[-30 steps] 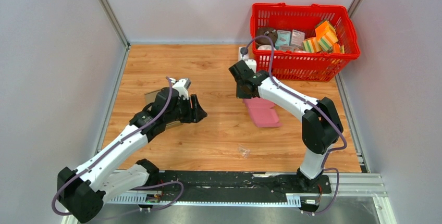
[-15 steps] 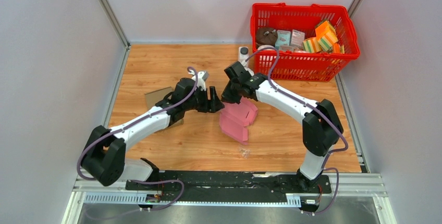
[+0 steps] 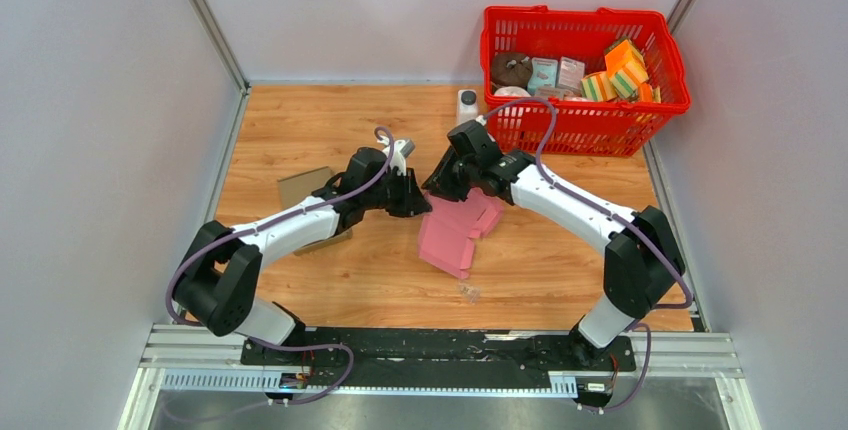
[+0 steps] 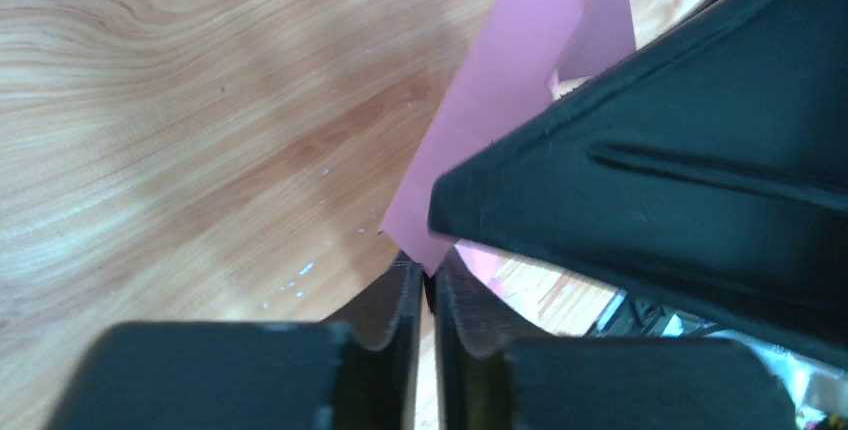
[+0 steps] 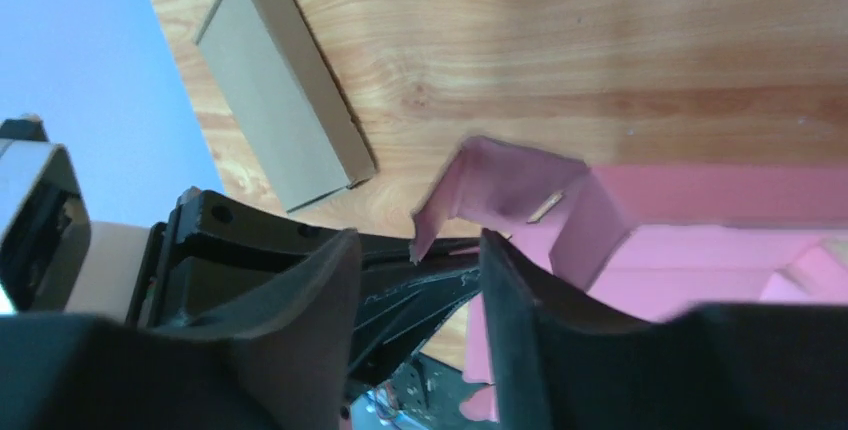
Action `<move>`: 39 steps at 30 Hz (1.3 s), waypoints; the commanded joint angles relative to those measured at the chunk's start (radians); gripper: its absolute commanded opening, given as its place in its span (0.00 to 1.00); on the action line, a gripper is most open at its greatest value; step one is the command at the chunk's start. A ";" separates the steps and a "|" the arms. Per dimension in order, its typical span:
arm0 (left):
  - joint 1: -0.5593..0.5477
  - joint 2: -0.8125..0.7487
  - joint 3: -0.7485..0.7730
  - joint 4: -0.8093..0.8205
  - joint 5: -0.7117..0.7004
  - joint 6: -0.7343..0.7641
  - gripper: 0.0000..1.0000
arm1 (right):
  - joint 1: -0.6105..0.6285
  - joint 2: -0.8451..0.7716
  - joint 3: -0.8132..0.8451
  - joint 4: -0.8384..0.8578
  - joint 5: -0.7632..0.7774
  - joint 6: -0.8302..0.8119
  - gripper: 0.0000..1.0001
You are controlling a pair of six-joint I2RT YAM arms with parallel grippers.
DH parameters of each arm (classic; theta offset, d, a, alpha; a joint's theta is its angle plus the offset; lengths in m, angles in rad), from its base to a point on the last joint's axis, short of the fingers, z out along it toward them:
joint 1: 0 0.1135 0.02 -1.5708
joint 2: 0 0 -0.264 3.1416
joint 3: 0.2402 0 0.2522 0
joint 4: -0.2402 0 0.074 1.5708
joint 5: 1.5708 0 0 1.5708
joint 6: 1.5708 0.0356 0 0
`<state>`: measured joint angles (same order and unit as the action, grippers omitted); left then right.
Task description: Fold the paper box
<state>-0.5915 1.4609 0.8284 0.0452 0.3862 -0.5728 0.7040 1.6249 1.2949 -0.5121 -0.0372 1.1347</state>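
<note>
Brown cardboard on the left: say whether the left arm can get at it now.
Probably not yet: the left tool is shut on a flap of the pink box, and the cardboard lies partly under its forearm. It must let go first.

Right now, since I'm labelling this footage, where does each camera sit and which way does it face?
Top external: above and behind the arms, looking down on the table; left arm and right arm show.
Left wrist: on the left arm, looking past the left fingers at the pink paper box.
Right wrist: on the right arm, looking past the right fingers at that box and brown cardboard.
Shared: every view shows the box.
</note>
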 commanded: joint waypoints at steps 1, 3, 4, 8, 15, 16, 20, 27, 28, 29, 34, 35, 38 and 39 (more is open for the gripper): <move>0.027 -0.019 -0.008 -0.004 0.078 0.060 0.05 | -0.102 -0.080 0.006 0.103 -0.220 -0.399 0.65; 0.044 -0.053 -0.017 -0.034 0.095 0.067 0.01 | -0.145 -0.135 0.011 0.034 -0.335 -0.719 0.78; 0.070 -0.059 -0.017 -0.075 0.123 0.067 0.01 | -0.146 -0.167 -0.012 0.009 -0.316 -0.810 0.88; 0.137 -0.073 -0.015 -0.094 0.232 0.047 0.00 | -0.193 -0.322 -0.133 0.027 -0.260 -1.048 1.00; 0.200 -0.131 0.012 -0.145 0.339 0.041 0.00 | -0.242 -0.220 -0.172 0.184 -0.541 -1.237 0.95; 0.200 -0.146 0.012 -0.145 0.361 0.036 0.00 | -0.242 -0.202 -0.163 0.184 -0.562 -1.266 0.95; 0.200 -0.191 0.009 -0.148 0.408 0.025 0.00 | -0.242 -0.111 -0.102 0.162 -0.666 -1.311 0.92; 0.203 -0.224 0.029 -0.208 0.437 0.054 0.00 | -0.244 -0.079 -0.152 0.281 -0.716 -1.274 0.86; 0.203 -0.220 0.029 -0.206 0.468 0.053 0.00 | -0.245 -0.082 -0.178 0.312 -0.716 -1.265 0.85; 0.203 -0.214 0.031 -0.203 0.480 0.050 0.00 | -0.245 -0.082 -0.184 0.335 -0.711 -1.256 0.83; 0.210 -0.218 0.031 -0.254 0.487 0.082 0.00 | -0.248 -0.051 -0.161 0.325 -0.791 -1.230 0.48; 0.214 -0.223 0.032 -0.263 0.485 0.093 0.00 | -0.248 -0.056 -0.173 0.327 -0.829 -1.225 0.42; 0.219 -0.241 0.043 -0.324 0.448 0.134 0.00 | -0.253 -0.077 -0.218 0.354 -0.897 -1.173 0.13; 0.222 -0.244 0.044 -0.346 0.442 0.148 0.00 | -0.253 -0.100 -0.235 0.398 -0.906 -1.155 0.09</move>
<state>-0.3813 1.2560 0.8276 -0.2234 0.8299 -0.5034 0.4587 1.5692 1.1084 -0.2279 -0.8280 -0.0788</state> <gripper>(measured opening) 0.014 0.171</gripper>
